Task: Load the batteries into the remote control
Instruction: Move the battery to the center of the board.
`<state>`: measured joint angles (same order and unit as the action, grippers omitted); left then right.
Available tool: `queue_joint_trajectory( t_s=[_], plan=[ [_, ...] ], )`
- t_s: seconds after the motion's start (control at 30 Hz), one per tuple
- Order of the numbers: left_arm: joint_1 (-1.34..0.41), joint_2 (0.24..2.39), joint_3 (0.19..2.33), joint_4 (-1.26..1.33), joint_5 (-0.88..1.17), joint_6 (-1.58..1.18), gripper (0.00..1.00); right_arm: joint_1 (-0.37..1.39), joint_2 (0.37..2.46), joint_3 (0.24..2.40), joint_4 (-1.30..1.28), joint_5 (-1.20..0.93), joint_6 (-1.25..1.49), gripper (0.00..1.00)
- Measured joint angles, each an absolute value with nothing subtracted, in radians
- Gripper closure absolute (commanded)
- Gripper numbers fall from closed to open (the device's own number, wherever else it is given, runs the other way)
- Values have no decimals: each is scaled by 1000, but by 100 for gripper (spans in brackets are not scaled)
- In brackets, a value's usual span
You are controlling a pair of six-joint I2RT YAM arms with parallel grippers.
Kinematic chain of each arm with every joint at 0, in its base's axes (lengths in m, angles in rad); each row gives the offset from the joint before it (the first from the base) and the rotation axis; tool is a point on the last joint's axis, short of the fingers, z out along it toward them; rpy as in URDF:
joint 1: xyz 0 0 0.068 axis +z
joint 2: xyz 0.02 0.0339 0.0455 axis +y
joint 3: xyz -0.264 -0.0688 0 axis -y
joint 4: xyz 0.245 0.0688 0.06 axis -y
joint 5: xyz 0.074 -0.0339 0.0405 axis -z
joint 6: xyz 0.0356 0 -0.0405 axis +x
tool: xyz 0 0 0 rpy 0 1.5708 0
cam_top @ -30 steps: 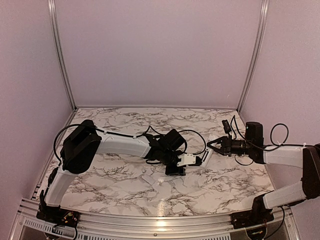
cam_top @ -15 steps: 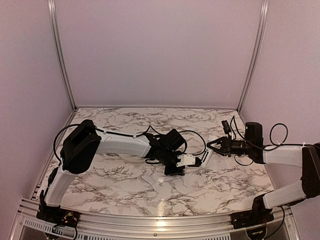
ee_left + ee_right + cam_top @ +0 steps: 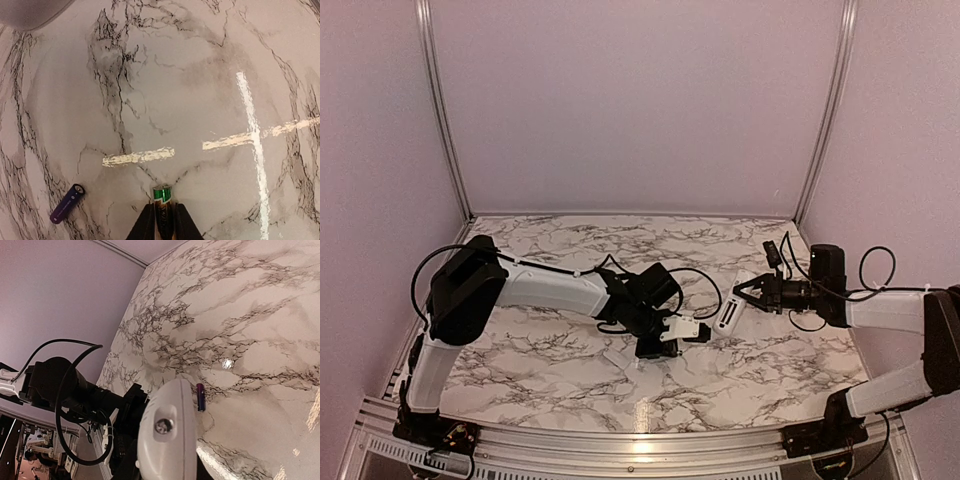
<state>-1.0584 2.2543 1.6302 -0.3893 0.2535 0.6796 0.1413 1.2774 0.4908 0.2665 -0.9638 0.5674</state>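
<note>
My left gripper (image 3: 162,207) is shut on a battery (image 3: 162,194) with a green band and a gold-brown body, held flat against the marble table; in the top view this gripper (image 3: 655,348) hangs low at the table's middle. A second battery (image 3: 67,203), purple, lies loose on the marble to its left and also shows in the right wrist view (image 3: 200,396). My right gripper (image 3: 748,296) is shut on the white remote control (image 3: 728,316), holding it off the table to the right of the left gripper. Its rounded end with a screw (image 3: 167,440) stands in the lower middle of the right wrist view.
The marble table (image 3: 570,240) is bounded by metal rails and pink walls. The left arm's black wrist and looping cable (image 3: 75,390) sit close beside the remote. A small pale piece (image 3: 638,361) lies on the table by the left gripper.
The left gripper has swung a little left and toward the near edge, come down, and closed on the green-banded battery. The right arm and remote have hardly moved.
</note>
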Motion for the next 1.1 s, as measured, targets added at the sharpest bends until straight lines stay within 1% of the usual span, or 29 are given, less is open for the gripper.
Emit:
queue_joint_trajectory(
  t_s=[0.1,0.3,0.53,0.63,0.7,0.83,0.9,0.97,1.1],
  plan=[
    [-1060,2224,1592,-411,245,683,89,141,1280,491,268,-966,568,100],
    [-1062,2171,1533,-456,199,722,88,141,1290,491,278,-978,572,100],
    [-1066,2139,1503,-494,133,793,80,141,1307,479,300,-989,577,100],
    [-1072,2139,1509,-499,107,813,71,141,1311,477,302,-993,579,100],
    [-1074,2139,1513,-500,89,820,61,141,1311,477,305,-995,580,100],
    [-1074,2131,1519,-515,59,810,49,141,1311,477,306,-997,579,100],
    [-1074,2118,1515,-534,43,796,45,141,1311,477,305,-997,579,100],
    [-1074,2085,1492,-540,32,771,43,142,1311,478,305,-996,578,100],
    [-1074,1945,1406,-527,3,702,40,149,1311,481,291,-986,573,100]
  ],
)
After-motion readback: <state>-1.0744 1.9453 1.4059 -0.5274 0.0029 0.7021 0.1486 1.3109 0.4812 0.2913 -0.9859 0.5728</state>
